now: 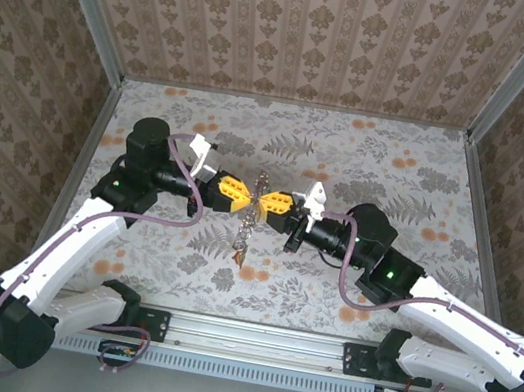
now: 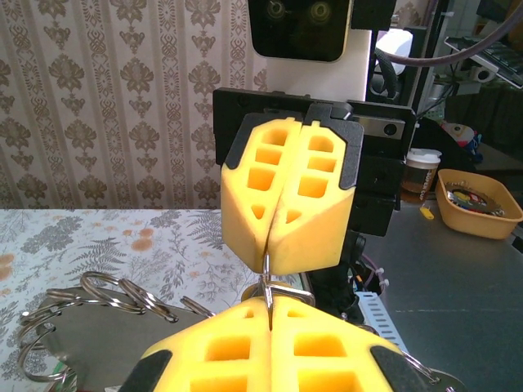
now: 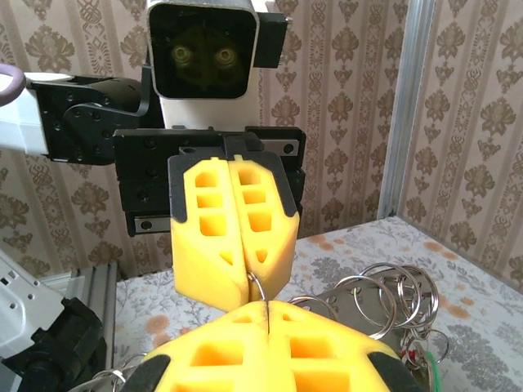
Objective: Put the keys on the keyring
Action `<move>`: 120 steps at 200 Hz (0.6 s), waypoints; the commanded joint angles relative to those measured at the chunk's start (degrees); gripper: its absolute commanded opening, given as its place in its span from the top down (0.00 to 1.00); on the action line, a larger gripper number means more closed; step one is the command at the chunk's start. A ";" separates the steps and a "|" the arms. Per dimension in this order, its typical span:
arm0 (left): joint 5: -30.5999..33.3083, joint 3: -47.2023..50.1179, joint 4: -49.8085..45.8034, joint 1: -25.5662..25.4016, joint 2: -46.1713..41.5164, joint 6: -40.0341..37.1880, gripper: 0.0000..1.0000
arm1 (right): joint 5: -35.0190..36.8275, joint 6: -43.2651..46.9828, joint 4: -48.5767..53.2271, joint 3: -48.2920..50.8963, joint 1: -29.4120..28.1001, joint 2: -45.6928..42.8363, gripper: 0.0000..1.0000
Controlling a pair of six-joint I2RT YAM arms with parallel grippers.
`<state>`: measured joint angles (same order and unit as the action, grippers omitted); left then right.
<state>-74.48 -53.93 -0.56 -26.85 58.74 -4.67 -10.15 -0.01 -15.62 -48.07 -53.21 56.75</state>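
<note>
My left gripper and right gripper meet tip to tip above the middle of the table. Both are shut on the thin metal keyring pinched edge-on between their yellow foam pads. In the left wrist view my own left gripper sits at the bottom, facing the right one. In the right wrist view the keyring runs from the left gripper into my right gripper. A bunch of rings and chain hangs below the tips, a key dangling lowest. Red and green tags peek out at the lower right.
Several loose steel rings on a flat grey metal plate hang beside the fingers. The floral tabletop is walled by patterned panels and aluminium posts. An aluminium rail runs along the near edge between the arm bases.
</note>
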 commanded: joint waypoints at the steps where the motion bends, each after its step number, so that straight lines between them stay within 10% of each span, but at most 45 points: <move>1: -2.25 -0.05 1.30 0.00 -1.74 -0.07 1.00 | 4.00 -1.94 2.95 -2.54 0.21 0.47 1.00; 120: -1.75 -0.65 -0.56 -0.93 -2.93 -1.60 1.00 | 7.56 -9.09 7.86 -5.15 1.48 1.20 1.00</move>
<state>-72.77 -53.93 -1.13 -26.94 58.26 -4.71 -8.05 -6.52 -9.72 -51.42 -53.08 57.91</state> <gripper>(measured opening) 0.042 0.049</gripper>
